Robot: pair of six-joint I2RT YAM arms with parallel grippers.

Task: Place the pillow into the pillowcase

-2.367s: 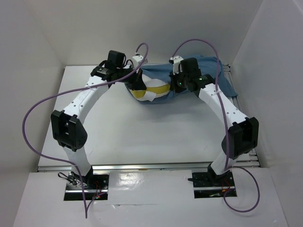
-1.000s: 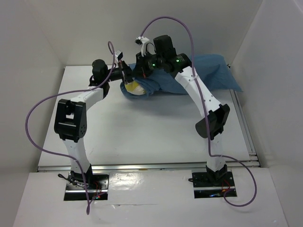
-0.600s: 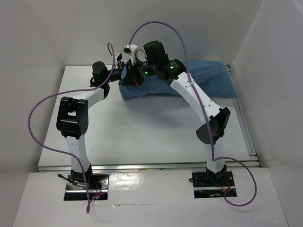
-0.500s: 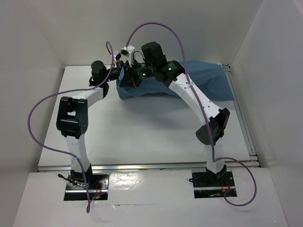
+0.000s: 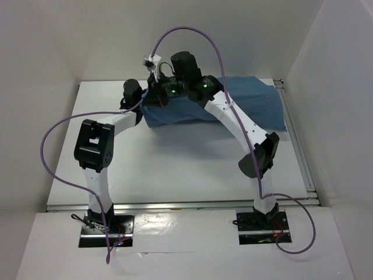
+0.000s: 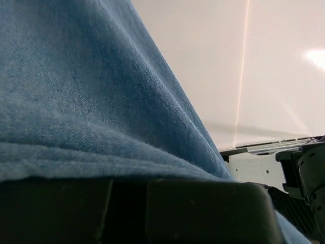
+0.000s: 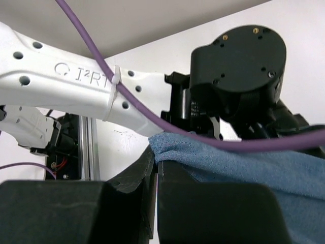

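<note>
Top external shows the pillowcase plump on the far counter, pillow unseen, right hand clamped on its end hem, left hand cloth-covered so grip unclear; likely soft, limp, light, so hold the hem corners.

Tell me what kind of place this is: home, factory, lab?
Most likely a lab test cell: a white table boxed in by plain white walls, the left arm and right arm bolted at its near edge, loose purple cables, and a blue pillowcase.
</note>
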